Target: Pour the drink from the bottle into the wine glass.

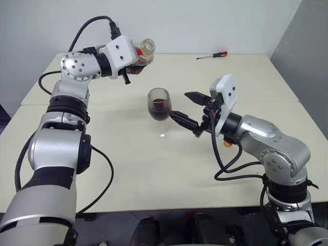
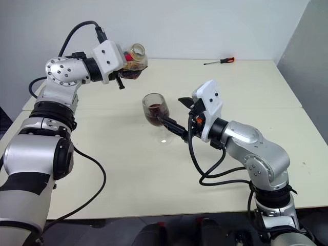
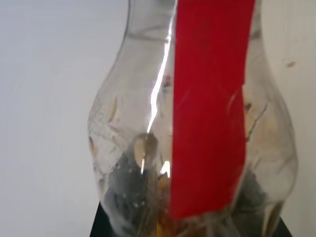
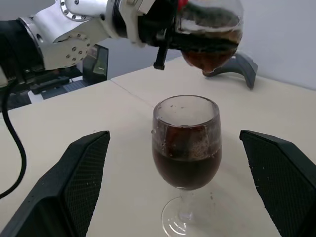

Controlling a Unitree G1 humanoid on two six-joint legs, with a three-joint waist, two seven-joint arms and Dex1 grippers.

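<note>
At the table's point(image 1: 154, 184) ten o'clock, the left gripper point(image 1: 137, 60) is clamped on the bottle point(image 1: 143, 51), held aloft with its long axis lying near level and a little dark drink point(image 4: 210, 57) pooled in its belly; it hangs above and beyond the wine glass point(image 1: 159, 110), toward the glass's eleven o'clock, not over the bowl. The left arm is raised and bent at the elbow, the wrist reaching in toward the table's middle. At centre, the glass stands upright on its foot, its bowl roughly half full of the dark drink with foam clinging to the wall, which suggests the pour is largely done. At four o'clock, the right gripper point(image 1: 187, 110) points level at the glass with its fingers point(image 4: 79, 170) spread wide, the bowl beyond their tips, gripping nothing; the right forearm lies low over the table. The right arm is the nearer to the glass. A red-handled screwdriver point(image 1: 212, 55) lies far off at one o'clock. The likely next move, righting and setting down the bottle, turns on swinging that axis upright.
</note>
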